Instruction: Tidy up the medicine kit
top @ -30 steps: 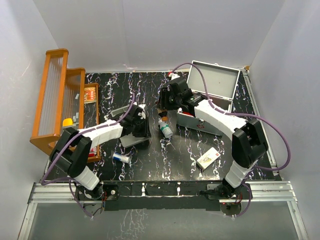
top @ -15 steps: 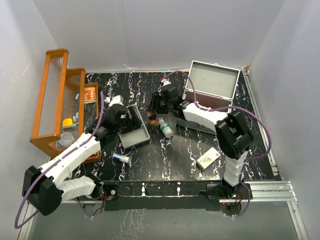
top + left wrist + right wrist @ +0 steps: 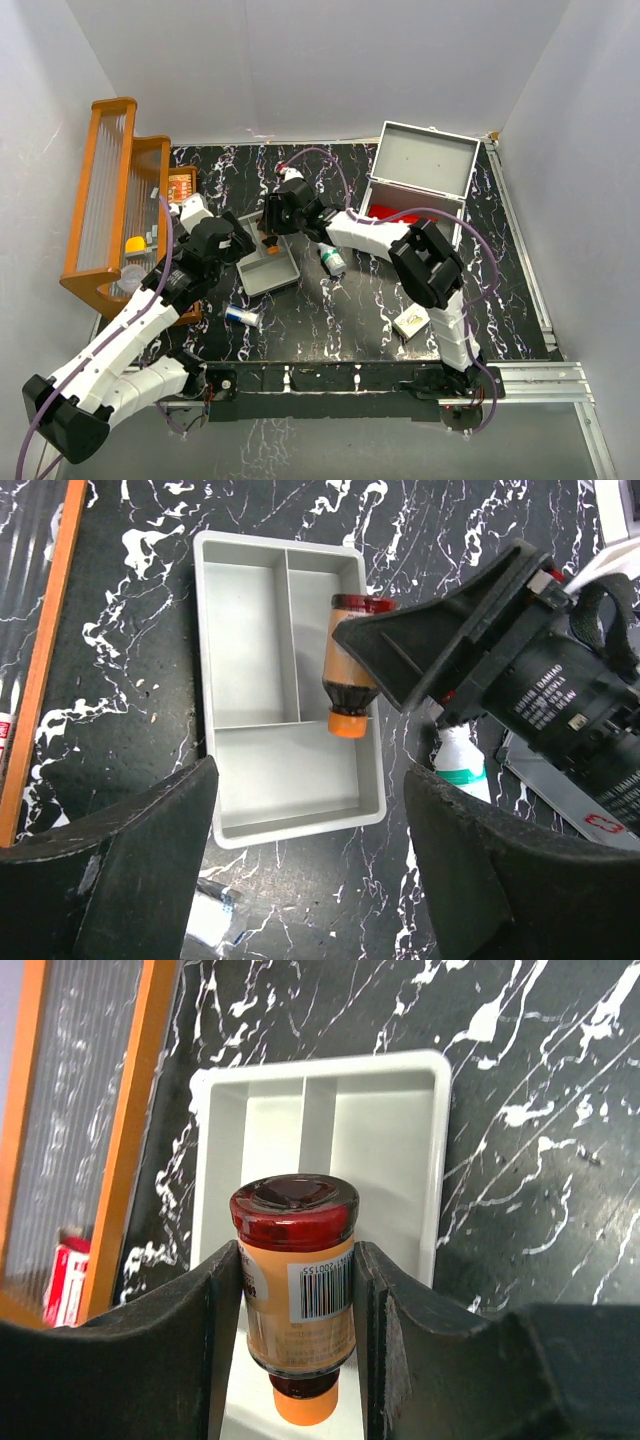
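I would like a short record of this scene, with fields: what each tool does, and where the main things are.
left tool: open, empty, above the grey tray
right tool: shut on amber bottle, over the tray
grey tray: three compartments, nothing seen lying in them
medicine kit: lid open, far right of table
white bottle: lying on table, right of tray

Over divided grey tray (image 3: 250,810): right pincer (image 3: 362,652) clamps amber bottle (image 3: 347,675), orange cap; left pincer (image 3: 310,785) spread wide.
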Tool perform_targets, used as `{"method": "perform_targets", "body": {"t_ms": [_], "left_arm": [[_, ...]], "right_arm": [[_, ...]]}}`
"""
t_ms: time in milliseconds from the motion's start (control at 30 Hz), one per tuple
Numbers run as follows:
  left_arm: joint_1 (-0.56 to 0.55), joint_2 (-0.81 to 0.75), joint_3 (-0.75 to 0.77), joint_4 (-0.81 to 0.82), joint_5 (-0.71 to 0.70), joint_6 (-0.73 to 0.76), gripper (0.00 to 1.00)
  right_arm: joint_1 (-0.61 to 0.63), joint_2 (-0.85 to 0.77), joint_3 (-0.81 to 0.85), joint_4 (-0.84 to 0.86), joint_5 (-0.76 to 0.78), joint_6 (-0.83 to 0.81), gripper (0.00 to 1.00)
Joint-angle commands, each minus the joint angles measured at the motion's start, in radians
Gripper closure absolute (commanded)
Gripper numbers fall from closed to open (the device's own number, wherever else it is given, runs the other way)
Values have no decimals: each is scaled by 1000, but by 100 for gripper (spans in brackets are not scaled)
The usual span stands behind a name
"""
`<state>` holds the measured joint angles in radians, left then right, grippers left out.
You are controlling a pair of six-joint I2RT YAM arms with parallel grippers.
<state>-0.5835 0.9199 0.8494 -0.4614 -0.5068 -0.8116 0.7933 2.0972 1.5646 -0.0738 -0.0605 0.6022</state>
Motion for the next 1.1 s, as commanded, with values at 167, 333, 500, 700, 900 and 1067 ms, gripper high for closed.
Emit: {"method": "perform_targets", "body": {"t_ms": [167,333,500,700,900,1067], "left_arm": [[3,-25,-5,-45,-64,2,24],[4,-26,-7,-49,-66,6,23],[3,-33,9,-48,-84,35,23],[4,-56,35,-6,-91,126,22],[3,-65,44,83,26,297,20],[3,-67,35,135,108,375,19]], "right_arm": [[18,133,170,23,130,-78,69],[29,135,191,-17,137,-87,61],[36,98,249,-92,147,-109,44],[35,32,264,-189,192,-138,42],[35,-173,56,-215,277,-140,42],[33,-343,-169,-266,412,-167,40]]}}
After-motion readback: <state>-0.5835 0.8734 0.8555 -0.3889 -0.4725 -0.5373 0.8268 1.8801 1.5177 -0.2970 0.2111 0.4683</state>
